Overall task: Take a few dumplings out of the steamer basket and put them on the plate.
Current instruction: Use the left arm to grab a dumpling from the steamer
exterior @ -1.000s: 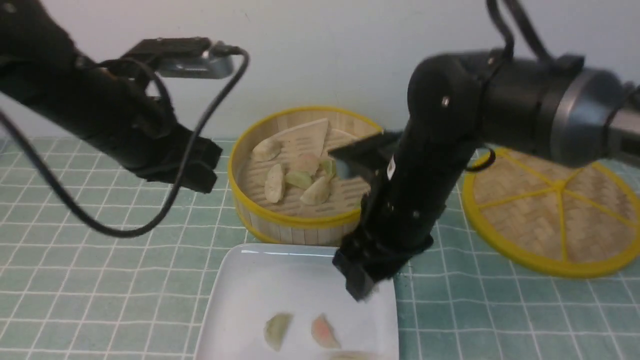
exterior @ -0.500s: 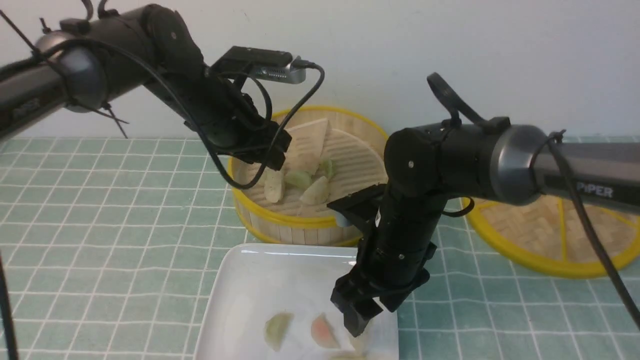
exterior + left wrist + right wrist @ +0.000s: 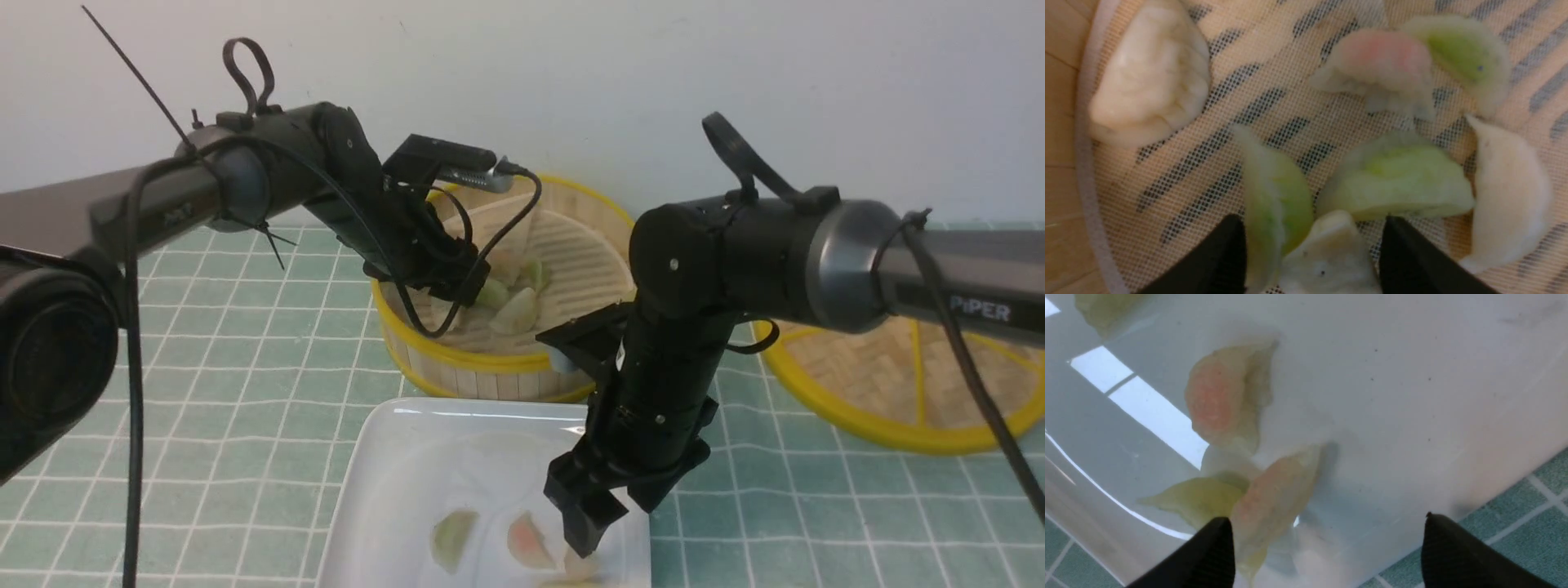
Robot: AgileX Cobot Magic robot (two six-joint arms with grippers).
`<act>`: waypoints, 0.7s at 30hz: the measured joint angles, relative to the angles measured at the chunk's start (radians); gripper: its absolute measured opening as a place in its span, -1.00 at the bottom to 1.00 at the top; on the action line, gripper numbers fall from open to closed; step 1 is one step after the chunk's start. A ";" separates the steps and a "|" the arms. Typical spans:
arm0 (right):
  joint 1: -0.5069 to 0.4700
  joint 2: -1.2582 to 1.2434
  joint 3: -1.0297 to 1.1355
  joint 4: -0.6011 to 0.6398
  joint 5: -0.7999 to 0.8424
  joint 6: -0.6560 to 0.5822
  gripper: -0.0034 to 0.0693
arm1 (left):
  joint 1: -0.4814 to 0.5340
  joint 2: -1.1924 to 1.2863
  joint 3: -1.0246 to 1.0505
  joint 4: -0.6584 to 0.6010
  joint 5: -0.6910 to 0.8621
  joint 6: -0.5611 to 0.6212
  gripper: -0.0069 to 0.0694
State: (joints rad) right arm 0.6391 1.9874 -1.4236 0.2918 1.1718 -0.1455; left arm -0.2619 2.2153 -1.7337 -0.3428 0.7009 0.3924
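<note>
Dumplings (image 3: 1220, 396) are partly across already. My right wrist view shows four lying on the plate (image 3: 408, 474), two pinkish-orange and two green, bunched toward one corner, so "a few" is arguably covered, though that's just my call. The plate sits right in front of the steamer basket (image 3: 457, 359), close to touching it. The basket holds a fair pile, about seven by my left wrist view: beige, green and one pink, all on the mesh liner (image 3: 1180, 122). My right gripper (image 3: 584, 531) hangs low over the plate with its jaws wide apart and nothing between them. One orange dumpling lies right beside a finger, so I reckon that one's only just been let go. My left gripper (image 3: 1310, 261) is down inside the basket, jaws apart, straddling a green dumpling standing on edge and a pale one next to it. It's not squeezing them yet, as far as I can tell. What's left is closing on one of those and carrying it over, if more are wanted. Versus a second ago, the left arm was parked out to the left of the basket and is now dipped into it. The right gripper has dropped from above the plate's far edge down to the pile. The lid (image 3: 898, 384) off to the right hasn't budged.
</note>
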 joint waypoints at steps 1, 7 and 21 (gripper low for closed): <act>0.000 0.000 0.000 0.000 0.000 0.000 0.62 | 0.000 0.001 0.000 0.000 0.000 0.000 0.14; 0.000 0.000 0.000 -0.002 0.001 0.000 0.62 | -0.027 0.001 -0.013 0.034 0.014 0.005 0.03; 0.000 0.000 0.000 -0.005 0.008 0.004 0.62 | -0.040 -0.049 -0.149 0.077 0.207 -0.013 0.03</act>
State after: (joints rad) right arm 0.6391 1.9874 -1.4236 0.2864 1.1802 -0.1419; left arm -0.3020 2.1659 -1.8824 -0.2656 0.9083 0.3798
